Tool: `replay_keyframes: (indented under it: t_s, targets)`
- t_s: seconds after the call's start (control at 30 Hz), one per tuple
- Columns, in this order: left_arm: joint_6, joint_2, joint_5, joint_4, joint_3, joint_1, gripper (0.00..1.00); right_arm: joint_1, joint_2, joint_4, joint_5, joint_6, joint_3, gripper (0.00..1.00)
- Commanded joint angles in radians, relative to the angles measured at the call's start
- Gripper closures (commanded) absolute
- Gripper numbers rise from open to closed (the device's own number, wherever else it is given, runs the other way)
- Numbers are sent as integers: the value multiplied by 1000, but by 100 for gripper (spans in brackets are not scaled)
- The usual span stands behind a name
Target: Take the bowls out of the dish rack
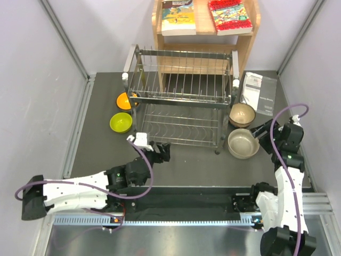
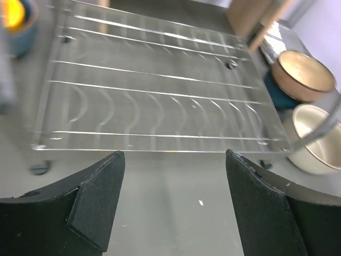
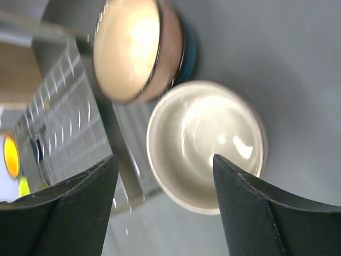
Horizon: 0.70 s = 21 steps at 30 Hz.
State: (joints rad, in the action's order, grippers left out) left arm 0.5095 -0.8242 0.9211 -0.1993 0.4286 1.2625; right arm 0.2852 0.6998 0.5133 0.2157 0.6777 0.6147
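Note:
The silver wire dish rack [image 1: 181, 96] stands mid-table, and both tiers look empty. An orange bowl [image 1: 126, 101] and a lime-yellow bowl [image 1: 121, 122] sit on the table to its left. A pinkish-tan bowl [image 1: 242, 114] rests on something teal-blue [image 3: 189, 53], with a cream-white bowl [image 1: 243, 143] in front of it, both right of the rack. My left gripper [image 1: 160, 149] is open and empty in front of the lower tier [image 2: 154, 96]. My right gripper [image 1: 258, 133] is open and empty just above the cream-white bowl [image 3: 205, 138]. No large light blue bowl is in view.
A wooden shelf with books [image 1: 205, 21] stands behind the rack. A printed sheet [image 1: 259, 93] lies at the back right. Grey walls with metal rails close in both sides. The orange bowl sits in a teal-blue one in the left wrist view [image 2: 13, 16].

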Motion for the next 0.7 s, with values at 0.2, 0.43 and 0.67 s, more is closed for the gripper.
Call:
replay_keyframes:
  t_s: [0.2,0.43,0.67]
  targets:
    - [-5,-44,119,49,16,-9,19,-96,-105,179,180,-76,51,31]
    - [23,-112,102,20,38,-17,19,-250,-114,44,151,14,-4,31]
    - [24,-104,104,43,39,-18,19,-423,3,-78,68,31,29,30]
